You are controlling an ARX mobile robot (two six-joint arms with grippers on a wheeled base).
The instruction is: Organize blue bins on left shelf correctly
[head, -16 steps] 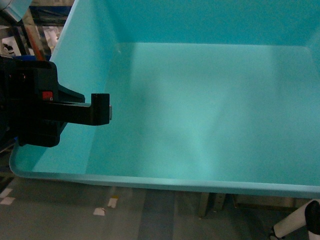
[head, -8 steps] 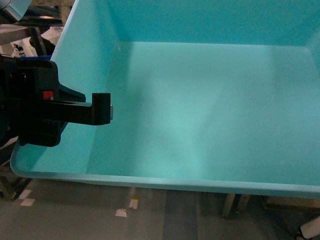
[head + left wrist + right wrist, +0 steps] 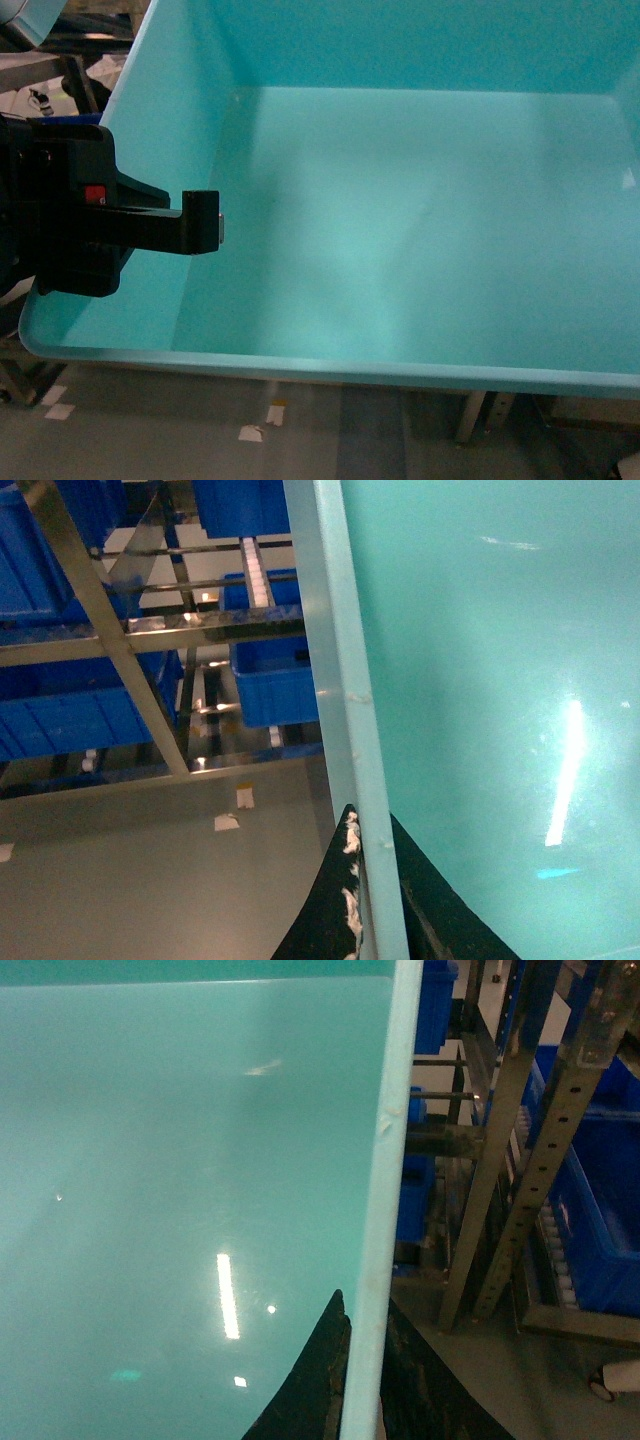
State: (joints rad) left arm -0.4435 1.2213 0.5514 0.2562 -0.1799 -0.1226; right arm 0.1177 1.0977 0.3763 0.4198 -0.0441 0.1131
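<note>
Across the head view we see a light turquoise glossy plastic tub [image 3: 420, 250] with smooth sloping walls and a rolled rim filling nearly the whole field, its open interior facing the camera and grey floor visible beneath its near rim. Our left gripper [image 3: 200, 222], a black block with a small red mark, pinches the tub's left wall between its fingers. Our right gripper does not appear in this view. From the left wrist camera we see the tub's rim running up the frame with the left gripper's dark fingers [image 3: 345, 900] pressed against both faces of it, clamped on the wall; beyond stands a shiny stainless-steel rack [image 3: 120, 640] with angled rails and a track of small white rollers, carrying royal-blue plastic crates [image 3: 275, 680]. From the right wrist camera we see the opposite rim likewise pinched between the dark fingers of the right gripper [image 3: 362, 1380], with perforated steel uprights [image 3: 545, 1160] and further blue crates beside it.
</note>
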